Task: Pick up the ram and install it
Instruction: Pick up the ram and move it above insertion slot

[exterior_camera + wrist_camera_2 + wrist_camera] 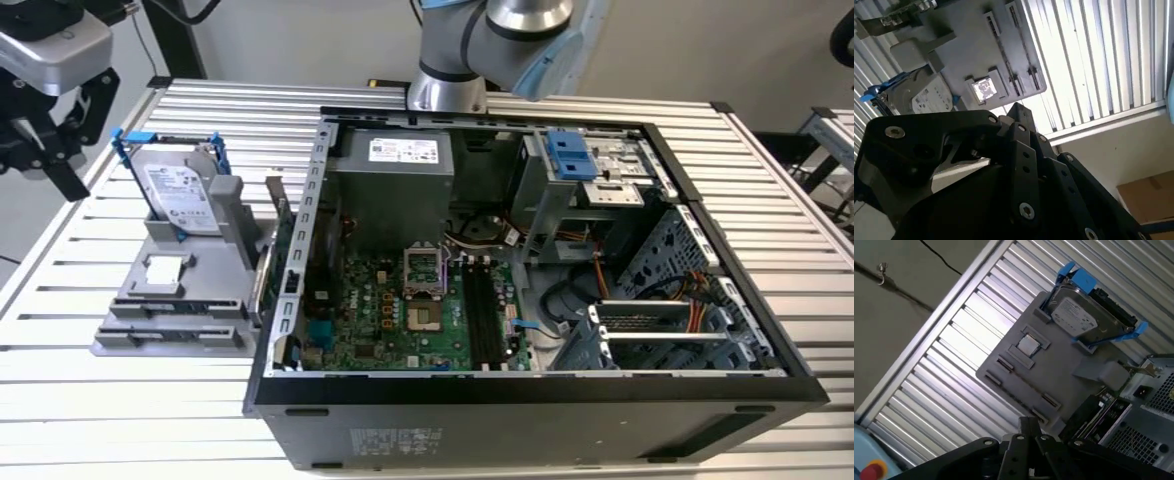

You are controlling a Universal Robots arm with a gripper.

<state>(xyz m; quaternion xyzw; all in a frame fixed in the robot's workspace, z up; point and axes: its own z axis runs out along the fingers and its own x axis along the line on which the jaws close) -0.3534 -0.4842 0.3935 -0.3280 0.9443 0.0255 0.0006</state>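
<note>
Hovering over the desk [120,400] at the exterior view's upper left, the pincer [47,165] is closed and empty: approach step, ram not yet picked. The ram [275,215] seemingly stands on edge in the two long holders at the tray's front. Grasping calls for straddling its thin edge; the neighbouring holder crowds it.

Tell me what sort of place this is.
Probably a robotics lab bench for PC assembly: an open computer case on a slatted aluminium table, a robot arm, and a grey fixture holding a hard drive.
</note>
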